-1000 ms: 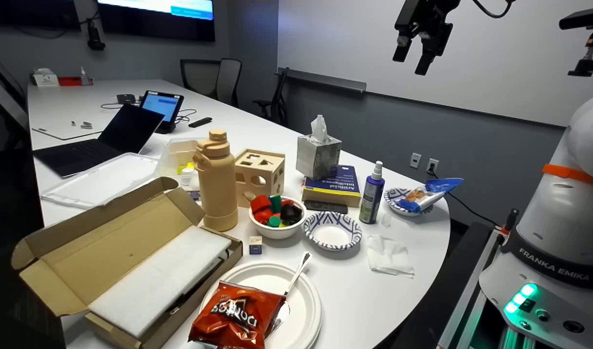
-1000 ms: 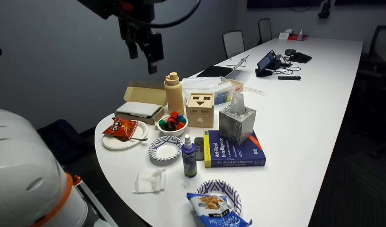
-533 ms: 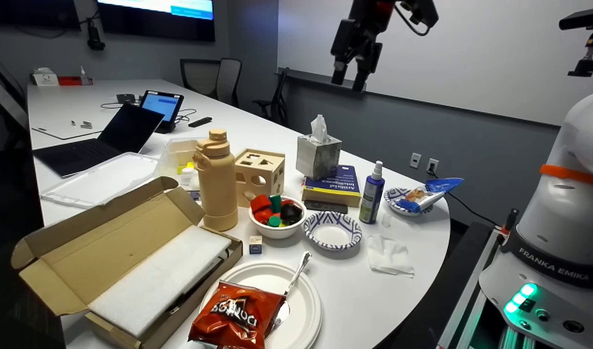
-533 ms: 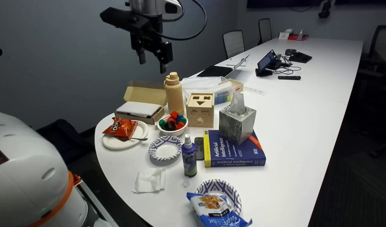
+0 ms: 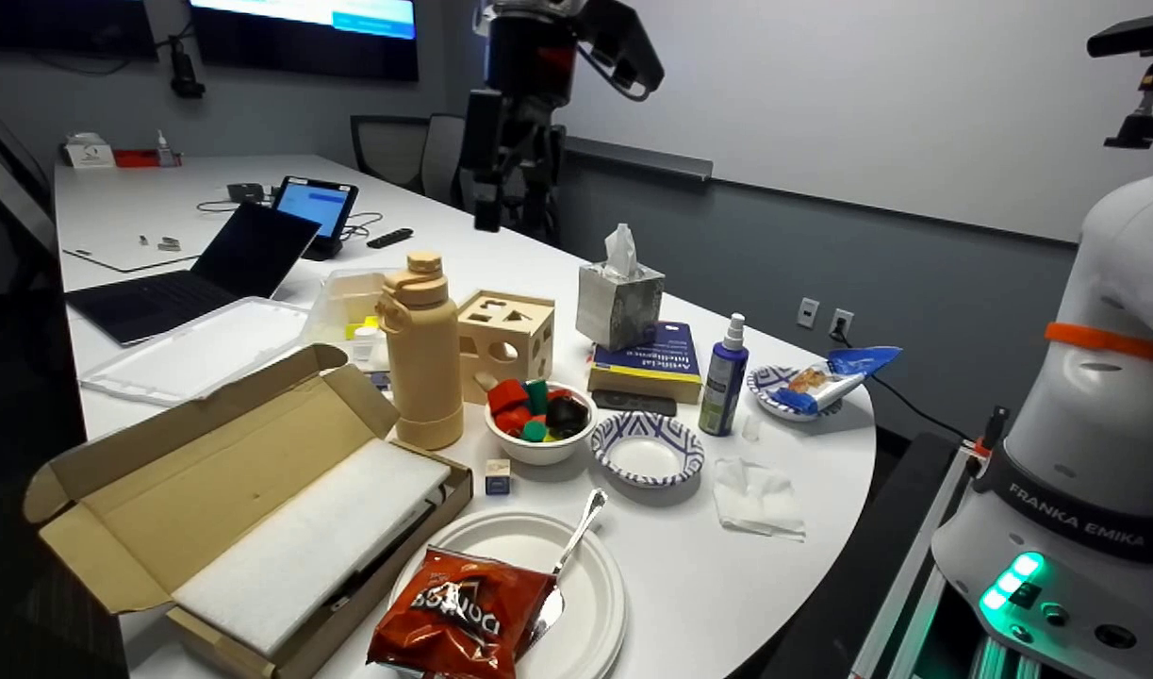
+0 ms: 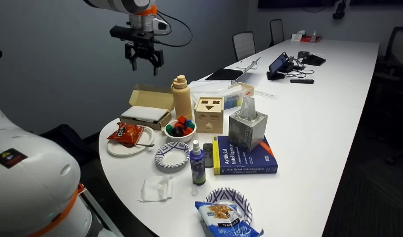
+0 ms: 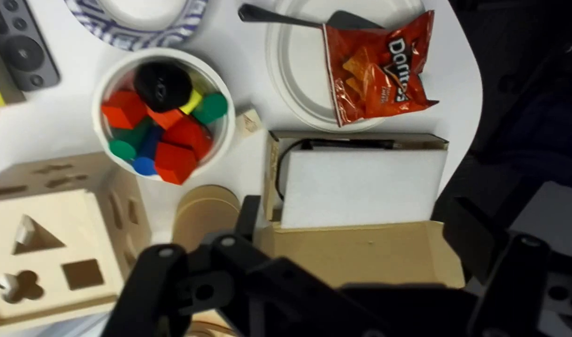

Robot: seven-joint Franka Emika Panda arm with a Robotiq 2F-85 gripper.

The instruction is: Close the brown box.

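Observation:
The brown box (image 5: pixel 227 471) lies on the table with its lid raised and leaning back, flaps spread. It also shows in an exterior view (image 6: pixel 152 98) and in the wrist view (image 7: pixel 360 250). A white foam slab (image 5: pixel 312 538) fills most of its base, with a black cable (image 7: pixel 281 173) beside it. My gripper (image 5: pixel 515 209) is open and empty, well above the table. In an exterior view my gripper (image 6: pixel 145 69) hangs above the box's lid. In the wrist view the lid lies between the open fingers (image 7: pixel 358 224); the lid's far edge is hidden by the gripper body.
A tan bottle (image 5: pixel 425 368) stands tall right beside the box, with a wooden shape cube (image 5: pixel 505 344) behind it. A bowl of blocks (image 5: pixel 538 451) and a plate (image 5: pixel 590 622) with a red chip bag (image 5: pixel 458 613) are close by. A tissue box (image 6: pixel 247 130) sits on a book.
My gripper has moved across the table towards the box and turned, its fingers now spread along the box's length. It stays open. The box and the other objects have not moved.

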